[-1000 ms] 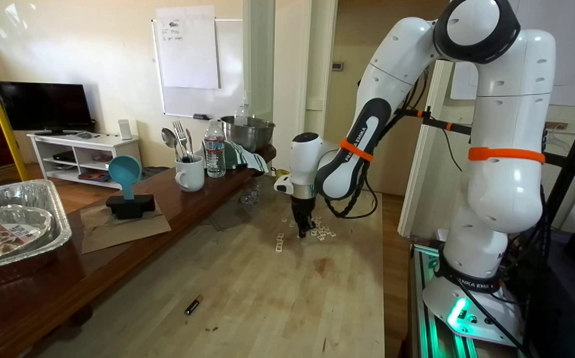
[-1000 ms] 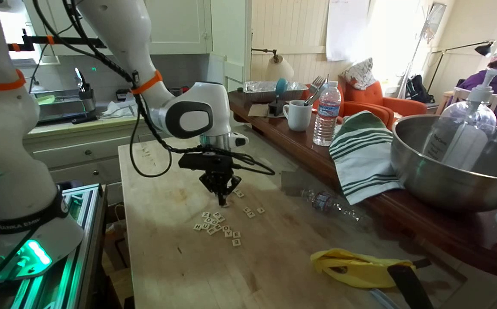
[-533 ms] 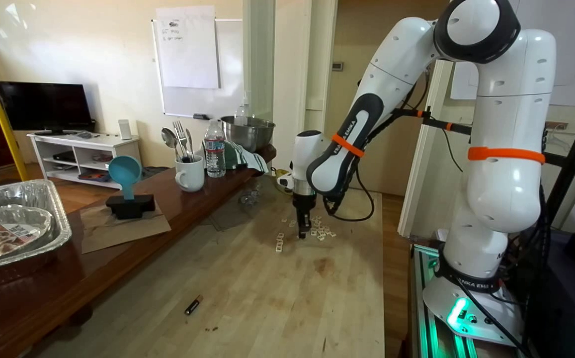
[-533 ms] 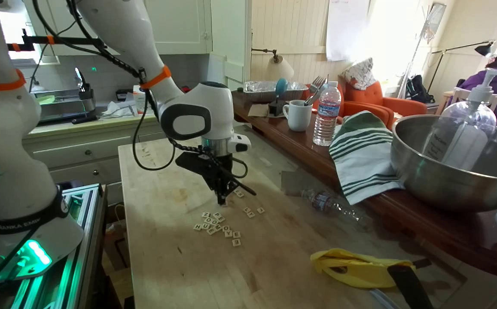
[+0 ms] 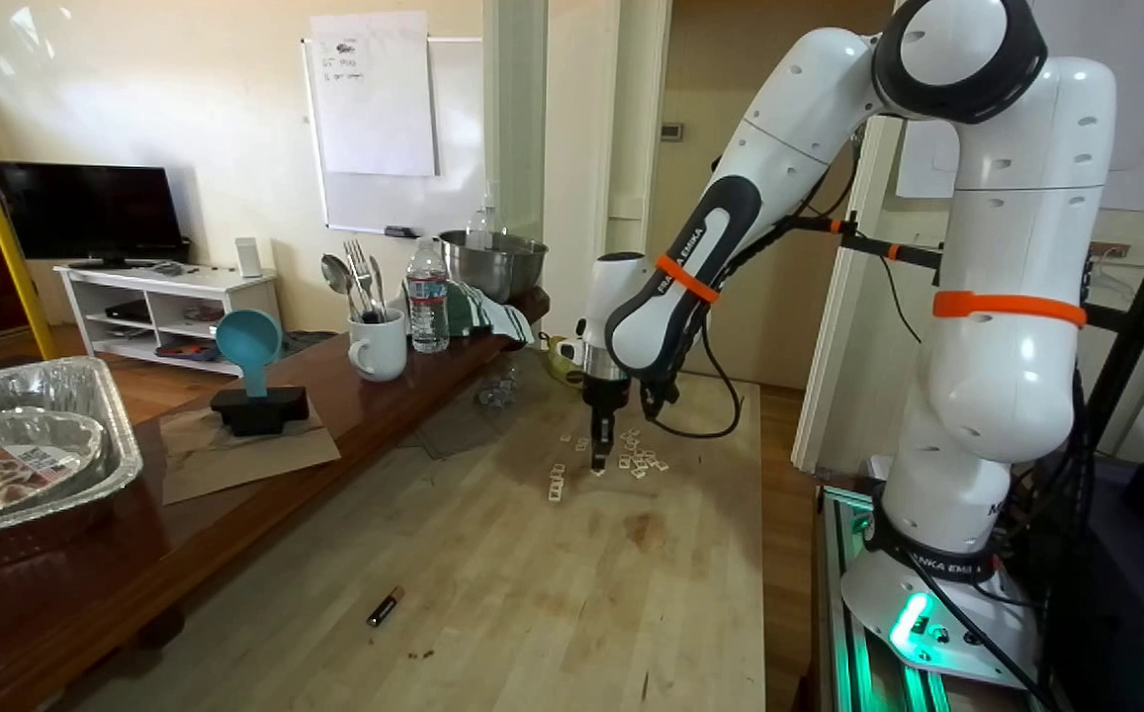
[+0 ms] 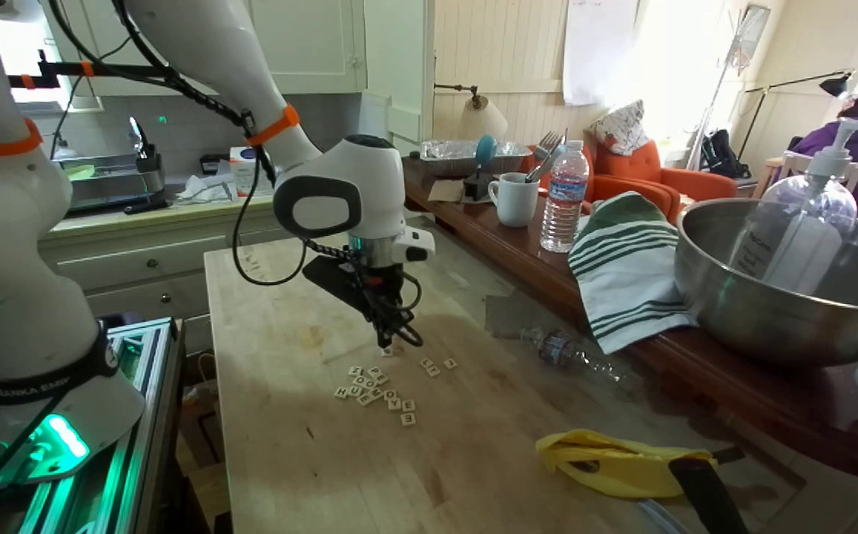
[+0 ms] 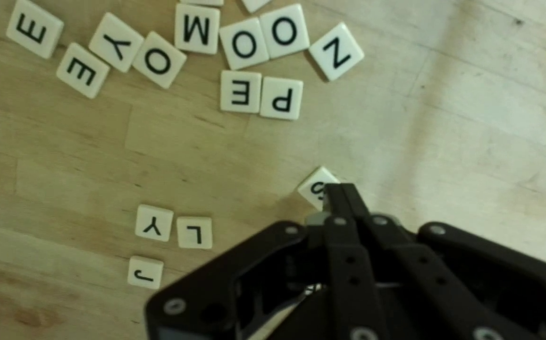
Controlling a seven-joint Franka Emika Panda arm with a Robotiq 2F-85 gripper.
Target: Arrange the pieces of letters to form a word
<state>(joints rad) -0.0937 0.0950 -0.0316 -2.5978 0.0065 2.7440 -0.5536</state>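
My gripper [image 7: 341, 189] is shut, its fingertips together with nothing visible between them. It points down just above a cream letter tile marked S [image 7: 313, 189], whose right part the fingertips hide. In both exterior views the fingertips [image 5: 599, 465] [image 6: 384, 343] hover over this tile. Tiles Y [image 7: 154, 223], L [image 7: 194, 233] and J [image 7: 145, 272] lie left of the gripper in the wrist view. E [image 7: 240, 91] and P [image 7: 281, 98] lie side by side above it, below a loose cluster including M [image 7: 197, 28]. A short tile row [image 5: 556, 483] shows in an exterior view.
A battery [image 5: 386, 606] lies on the wooden table. A yellow object [image 6: 618, 463] and a clear plastic bottle [image 6: 558, 347] lie on the tabletop. A raised dark counter alongside bears a mug [image 6: 515, 200], a water bottle [image 6: 566, 196] and a steel bowl [image 6: 792, 297].
My gripper has turned about its vertical axis and risen slightly, so the S tile shows more under the fingertips. The row behind is now hidden in an exterior view. The tiles have not visibly moved.
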